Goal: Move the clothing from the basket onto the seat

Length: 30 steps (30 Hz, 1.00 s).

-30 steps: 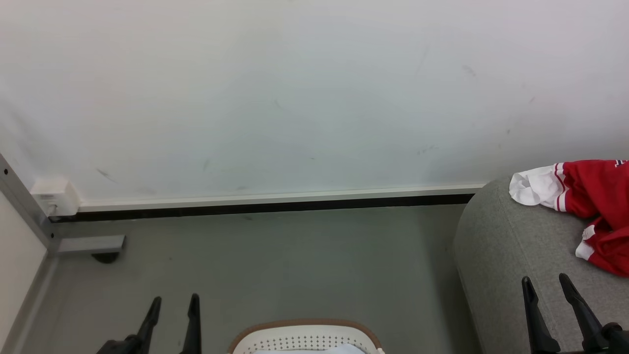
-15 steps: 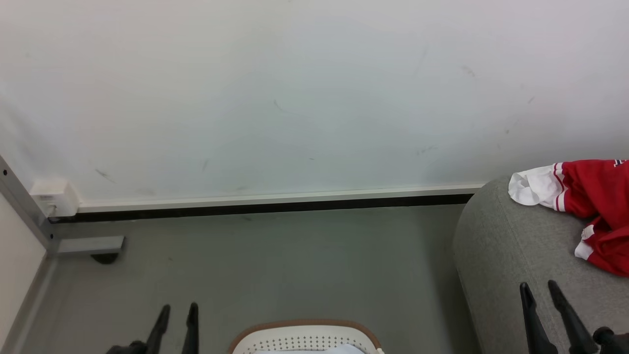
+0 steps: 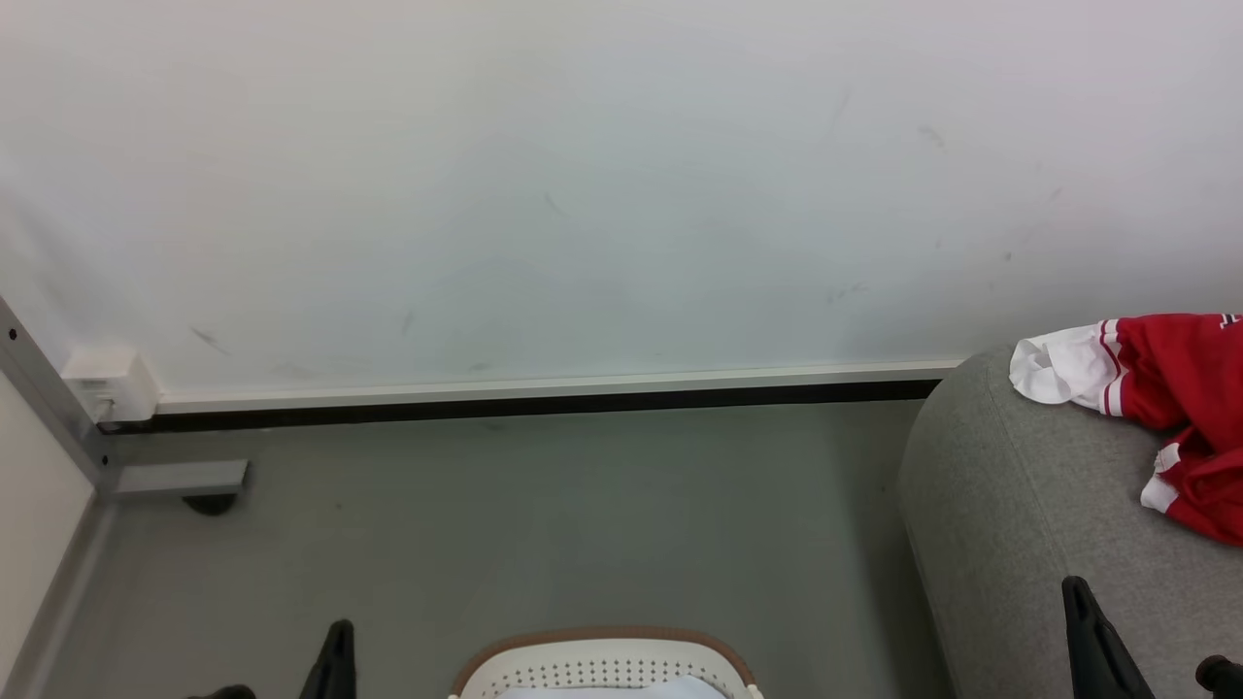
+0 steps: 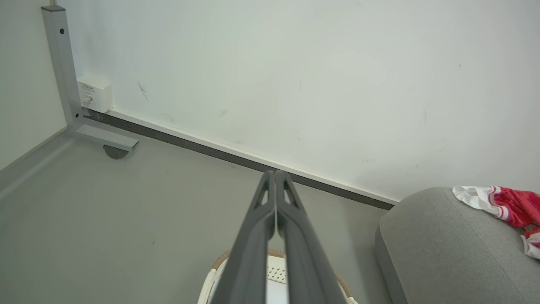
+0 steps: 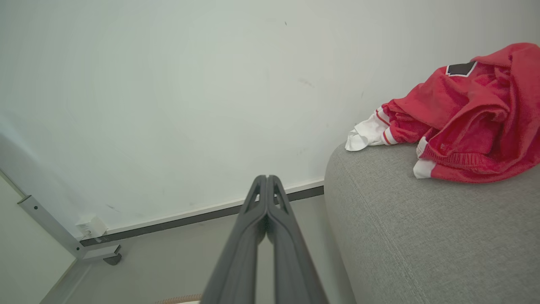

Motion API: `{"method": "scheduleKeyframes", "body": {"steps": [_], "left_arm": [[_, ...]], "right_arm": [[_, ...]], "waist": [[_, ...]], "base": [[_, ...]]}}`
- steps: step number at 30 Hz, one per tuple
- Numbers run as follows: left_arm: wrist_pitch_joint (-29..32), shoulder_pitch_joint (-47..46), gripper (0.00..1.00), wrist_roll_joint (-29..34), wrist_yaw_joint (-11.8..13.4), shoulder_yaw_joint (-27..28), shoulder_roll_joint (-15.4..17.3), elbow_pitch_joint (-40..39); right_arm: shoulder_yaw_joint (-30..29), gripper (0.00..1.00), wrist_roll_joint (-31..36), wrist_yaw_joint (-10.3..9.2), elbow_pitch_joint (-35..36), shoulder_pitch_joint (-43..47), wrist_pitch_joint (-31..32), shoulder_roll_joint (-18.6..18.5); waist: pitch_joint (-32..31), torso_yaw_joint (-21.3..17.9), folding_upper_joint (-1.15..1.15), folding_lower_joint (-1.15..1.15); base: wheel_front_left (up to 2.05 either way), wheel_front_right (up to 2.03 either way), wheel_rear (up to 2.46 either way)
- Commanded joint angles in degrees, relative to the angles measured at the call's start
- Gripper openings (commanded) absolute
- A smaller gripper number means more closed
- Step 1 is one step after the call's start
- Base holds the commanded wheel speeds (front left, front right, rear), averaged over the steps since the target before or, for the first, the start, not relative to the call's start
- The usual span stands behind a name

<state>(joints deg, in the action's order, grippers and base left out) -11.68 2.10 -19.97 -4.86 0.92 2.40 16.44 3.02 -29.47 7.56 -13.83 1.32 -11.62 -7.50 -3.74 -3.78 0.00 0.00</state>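
Head view: the red clothing point(image 3: 1180, 388) lay crumpled on the grey seat point(image 3: 1010, 505), its white sleeve end near the seat's rounded edge. The basket point(image 3: 602, 649) stood left of the seat, the left gripper point(image 3: 338, 636) farther left, the right gripper point(image 3: 1076, 592) over the seat. Left wrist view: fingers point(image 4: 253, 236) pressed together, empty. Right wrist view: fingers point(image 5: 240, 249) together, empty, beside the seat's edge. The clothing looked light, limp and soft; a bunched red fold would likely hold best.

I have the left gripper point(image 4: 275, 172) closed, tips pressed together, holding nothing. The right gripper point(image 5: 267, 176) is likewise closed and empty.
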Motion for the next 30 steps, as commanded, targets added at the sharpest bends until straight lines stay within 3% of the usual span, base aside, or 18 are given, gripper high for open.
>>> {"method": "scheduleKeyframes", "body": {"steps": [1,30], "left_arm": [[0.7,-1.8,0.00,-3.8,-0.4,0.4,0.2,-1.1],[6.9,-4.3,0.00,-28.5,-1.2,2.2,0.4,-1.7]], "right_arm": [[-0.8,0.00,-3.2,-0.01,0.7,-1.7,0.7,-0.2],[-4.0,0.00,-24.7,-0.04,0.4,-4.2,7.0,1.5]], "waist": [[0.1,0.1,0.00,0.00],[1.0,1.0,0.00,0.00]], "base": [[0.00,0.00,0.00],[0.00,0.00,0.00]]}}
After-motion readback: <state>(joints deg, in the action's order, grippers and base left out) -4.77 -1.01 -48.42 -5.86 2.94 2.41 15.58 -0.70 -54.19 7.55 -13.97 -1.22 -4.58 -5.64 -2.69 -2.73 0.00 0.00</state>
